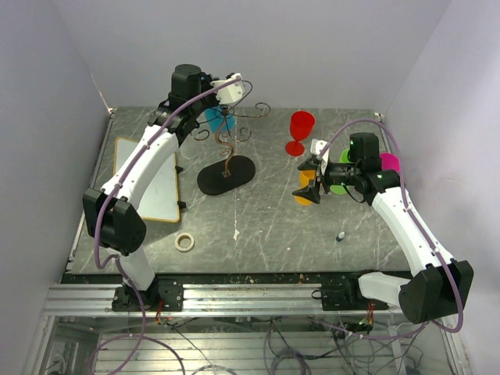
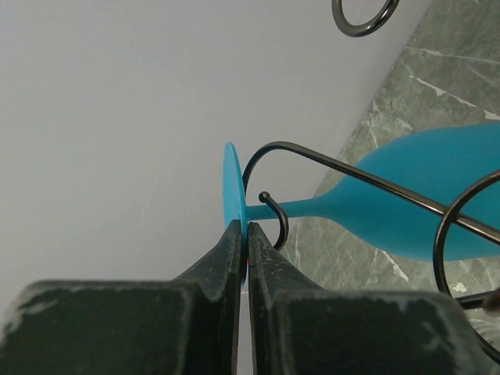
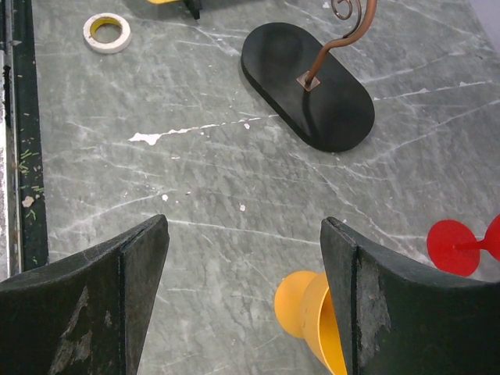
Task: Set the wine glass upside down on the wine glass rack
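Note:
The wine glass rack (image 1: 227, 148) is a dark bronze wire stand on a black oval base (image 3: 306, 84). My left gripper (image 2: 247, 231) is shut on the foot of a blue wine glass (image 2: 422, 203), held upside down at the rack's top (image 1: 212, 119), with its stem inside a wire scroll hook (image 2: 273, 211). My right gripper (image 3: 244, 234) is open and empty above the table, next to an orange glass (image 3: 312, 316) that stands upright. A red glass (image 1: 300, 131) stands upright at the back.
A roll of tape (image 1: 184, 242) lies near the front left. A white board (image 1: 153, 178) lies at the left. Green (image 1: 337, 187) and pink (image 1: 389, 162) glasses show behind the right arm. A small dark object (image 1: 341, 235) lies at front right.

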Tool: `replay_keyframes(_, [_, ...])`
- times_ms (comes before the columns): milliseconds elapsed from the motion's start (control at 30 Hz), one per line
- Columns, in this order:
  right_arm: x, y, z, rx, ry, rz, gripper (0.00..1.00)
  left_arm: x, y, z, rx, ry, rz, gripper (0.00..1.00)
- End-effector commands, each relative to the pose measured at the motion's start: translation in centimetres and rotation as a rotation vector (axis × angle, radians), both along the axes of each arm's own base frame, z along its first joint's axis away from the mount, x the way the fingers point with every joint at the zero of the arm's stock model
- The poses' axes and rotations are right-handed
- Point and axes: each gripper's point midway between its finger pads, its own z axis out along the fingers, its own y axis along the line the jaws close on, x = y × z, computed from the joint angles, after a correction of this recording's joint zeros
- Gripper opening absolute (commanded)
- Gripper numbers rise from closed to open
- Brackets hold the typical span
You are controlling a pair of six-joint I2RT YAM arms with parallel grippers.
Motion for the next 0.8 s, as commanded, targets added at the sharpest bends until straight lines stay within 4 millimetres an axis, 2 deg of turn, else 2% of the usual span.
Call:
replay_keyframes(0, [0.0, -0.2, -0.2, -0.007, -0.013, -0.003, 0.78, -1.2, -1.0, 1.8, -0.044, 0.002, -0.05, 0.13])
replay_keyframes(767, [0.1, -0.4, -0.4, -0.019, -0.02, -0.007, 0.79, -2.2, -0.8, 1.3, 0.002, 0.016, -0.057, 0.19])
